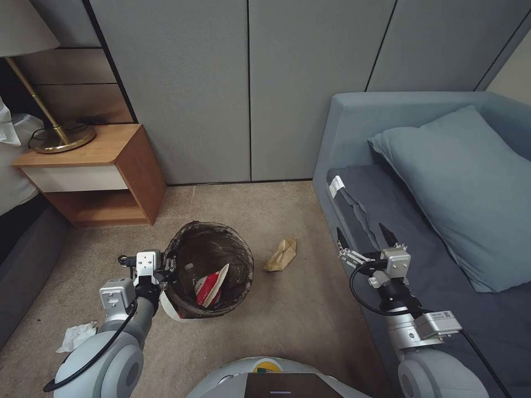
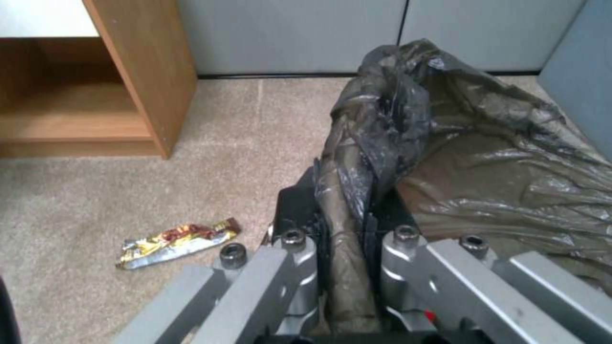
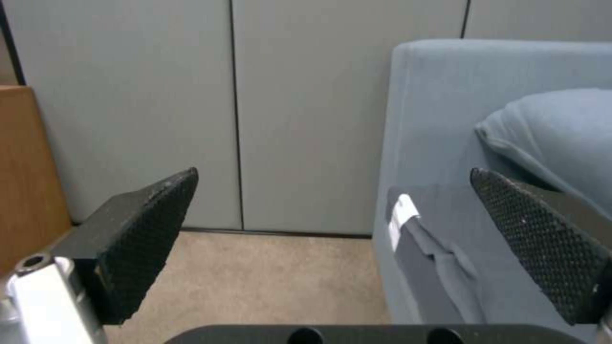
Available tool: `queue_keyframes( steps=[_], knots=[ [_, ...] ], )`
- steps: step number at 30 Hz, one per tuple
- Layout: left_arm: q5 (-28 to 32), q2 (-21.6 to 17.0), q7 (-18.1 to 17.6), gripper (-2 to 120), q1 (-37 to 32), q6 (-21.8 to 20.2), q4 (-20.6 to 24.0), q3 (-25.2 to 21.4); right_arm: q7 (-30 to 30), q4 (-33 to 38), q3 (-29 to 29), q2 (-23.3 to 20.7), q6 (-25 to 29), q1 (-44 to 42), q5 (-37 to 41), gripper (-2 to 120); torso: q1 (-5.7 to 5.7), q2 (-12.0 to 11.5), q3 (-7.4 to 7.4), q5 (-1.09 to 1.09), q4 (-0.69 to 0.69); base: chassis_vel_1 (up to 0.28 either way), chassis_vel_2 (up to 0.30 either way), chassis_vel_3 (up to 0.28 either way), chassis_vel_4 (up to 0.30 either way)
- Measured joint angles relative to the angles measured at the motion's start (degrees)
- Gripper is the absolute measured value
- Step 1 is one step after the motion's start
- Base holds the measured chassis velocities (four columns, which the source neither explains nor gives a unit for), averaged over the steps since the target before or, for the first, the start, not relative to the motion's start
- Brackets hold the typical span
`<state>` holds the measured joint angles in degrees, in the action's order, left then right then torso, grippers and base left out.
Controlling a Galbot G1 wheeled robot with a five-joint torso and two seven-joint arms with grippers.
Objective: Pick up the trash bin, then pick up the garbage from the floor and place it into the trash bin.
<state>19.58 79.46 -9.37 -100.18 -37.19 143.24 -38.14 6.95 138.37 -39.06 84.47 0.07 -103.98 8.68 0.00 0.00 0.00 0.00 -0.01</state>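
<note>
One bin point(image 1: 213, 271) is hanging off the left gripper point(image 1: 168, 265), pinched by its bagged rim. Right gripper point(image 1: 365, 236) is idling wide open, empty, over the sofa point(image 1: 354, 121). That thin liner grip could be slipping, dumping the cup point(image 1: 211, 287).

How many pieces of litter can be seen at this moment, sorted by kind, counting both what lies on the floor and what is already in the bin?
Brown paper bag, on the carpet: 1
Crumpled white tissue, on the carpet: 1
Snack wrapper, on the carpet: 1
Red-white paper cup, inside the trash bin: 1
Clear plastic bottle, inside the trash bin: 1
Total: 5
</note>
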Motion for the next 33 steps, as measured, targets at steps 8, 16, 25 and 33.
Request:
queue_keyframes(
  steps=[8,16,25,33],
  knots=[
    [0.1,0.1,0.0,7,-1.5,0.1,0.0,-0.7,-7.3,-1.3,3.7,-4.4,-9.0,6.7,1.8,100,0.00,0.0,-0.01,0.00,0.00,-0.018,0.014,0.014,-0.016],
    [-0.2,0.8,-0.1,7,-3.6,0.3,0.0,-0.9,-12.8,-4.8,7.8,-9.7,-17.1,14.5,9.3,100,0.00,0.0,0.00,0.01,0.01,0.000,0.000,0.000,0.000],
    [-1.0,2.3,-0.2,7,-6.5,0.9,0.0,-1.5,-16.0,-11.7,15.1,-12.0,-20.8,22.6,15.6,100,0.00,0.0,0.00,0.01,0.01,0.000,0.000,0.000,0.000],
    [-1.4,3.4,-0.3,7,-7.6,1.1,0.0,-1.6,-20.3,-19.4,22.1,-12.5,-23.6,29.8,20.3,100,0.00,0.0,0.00,0.00,0.01,0.000,0.000,0.000,0.000]
  ],
)
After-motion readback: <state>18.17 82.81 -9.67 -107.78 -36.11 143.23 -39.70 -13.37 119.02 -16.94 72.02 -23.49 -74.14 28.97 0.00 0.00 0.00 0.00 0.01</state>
